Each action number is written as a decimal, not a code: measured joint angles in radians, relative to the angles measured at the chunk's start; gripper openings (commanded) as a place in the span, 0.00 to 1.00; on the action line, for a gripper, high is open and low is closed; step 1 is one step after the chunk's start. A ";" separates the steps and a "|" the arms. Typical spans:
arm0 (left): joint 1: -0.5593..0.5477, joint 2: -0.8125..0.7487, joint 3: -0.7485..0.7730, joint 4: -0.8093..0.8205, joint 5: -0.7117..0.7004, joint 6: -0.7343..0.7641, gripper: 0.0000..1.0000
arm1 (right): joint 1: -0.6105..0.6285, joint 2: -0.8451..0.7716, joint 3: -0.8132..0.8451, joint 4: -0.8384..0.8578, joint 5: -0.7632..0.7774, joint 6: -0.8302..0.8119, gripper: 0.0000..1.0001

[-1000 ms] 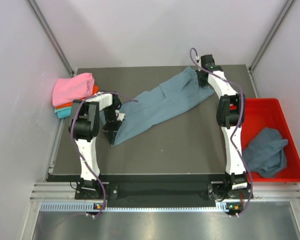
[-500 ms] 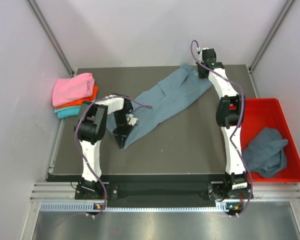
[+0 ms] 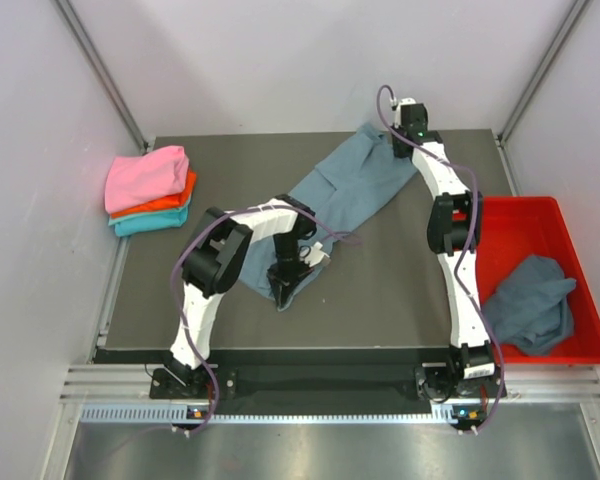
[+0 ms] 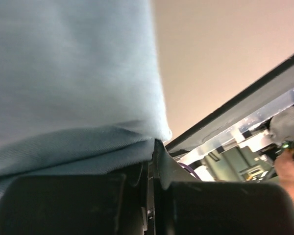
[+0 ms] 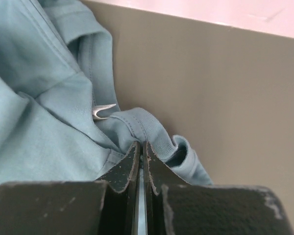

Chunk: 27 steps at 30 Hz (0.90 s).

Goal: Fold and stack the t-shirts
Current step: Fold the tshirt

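The blue-grey t-shirt lies stretched diagonally across the worktop, from the far edge right of centre down towards the middle. The right end effector is closed on the collar band beside the small white label. The left end effector is pinched on a thin edge of cloth at the shirt's near end.

The main risk is a lost grip. Both ends are held by only a narrow bite of fabric, so pulling the arms further apart could draw the collar or hem out of the fingers and drop the shirt in a heap. The cloth between the arms looks mostly flat, gathered only at the left end effector's pinch. The left arm is bent sharply over the fabric and could snag or drag it.

The folded stack of pink, orange and teal shirts sits at the left edge near the far corner, well clear. A second blue-grey shirt waits crumpled in the red tray.
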 measured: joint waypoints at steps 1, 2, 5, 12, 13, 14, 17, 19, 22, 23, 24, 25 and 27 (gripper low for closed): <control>-0.007 0.000 0.004 -0.002 0.005 0.007 0.00 | 0.000 0.005 0.000 0.000 0.000 0.000 0.00; -0.019 0.000 0.006 -0.002 0.011 0.019 0.00 | 0.000 0.007 0.000 0.001 0.000 -0.001 0.00; -0.042 0.000 0.007 -0.002 0.021 0.048 0.00 | 0.000 0.008 0.004 0.002 0.007 0.000 0.07; -0.075 -0.013 -0.074 0.001 0.023 0.081 0.31 | -0.003 -0.042 -0.037 -0.001 0.036 0.015 0.34; -0.074 -0.017 -0.084 0.000 0.020 0.087 0.36 | -0.008 -0.066 -0.064 -0.010 0.029 0.023 0.34; -0.074 -0.023 -0.089 -0.005 0.016 0.085 0.42 | -0.010 -0.094 -0.089 -0.021 0.017 0.035 0.35; -0.073 -0.057 -0.091 -0.006 0.000 0.082 0.64 | -0.019 -0.183 -0.150 -0.065 -0.027 0.083 0.35; -0.069 -0.096 -0.082 -0.011 -0.018 0.069 0.64 | -0.028 -0.240 -0.188 -0.081 -0.054 0.110 0.35; -0.067 -0.143 -0.018 -0.022 -0.053 0.057 0.63 | -0.045 -0.310 -0.249 -0.090 -0.092 0.154 0.34; -0.067 -0.154 0.021 -0.024 -0.064 0.050 0.63 | -0.050 -0.322 -0.266 -0.091 -0.104 0.169 0.33; -0.066 -0.159 0.055 -0.025 -0.071 0.045 0.62 | -0.056 -0.330 -0.284 -0.094 -0.121 0.185 0.32; -0.066 -0.161 0.092 -0.026 -0.077 0.042 0.61 | -0.061 -0.331 -0.296 -0.097 -0.133 0.195 0.31; -0.064 -0.161 0.156 -0.021 -0.079 0.034 0.58 | -0.072 -0.330 -0.333 -0.105 -0.163 0.222 0.31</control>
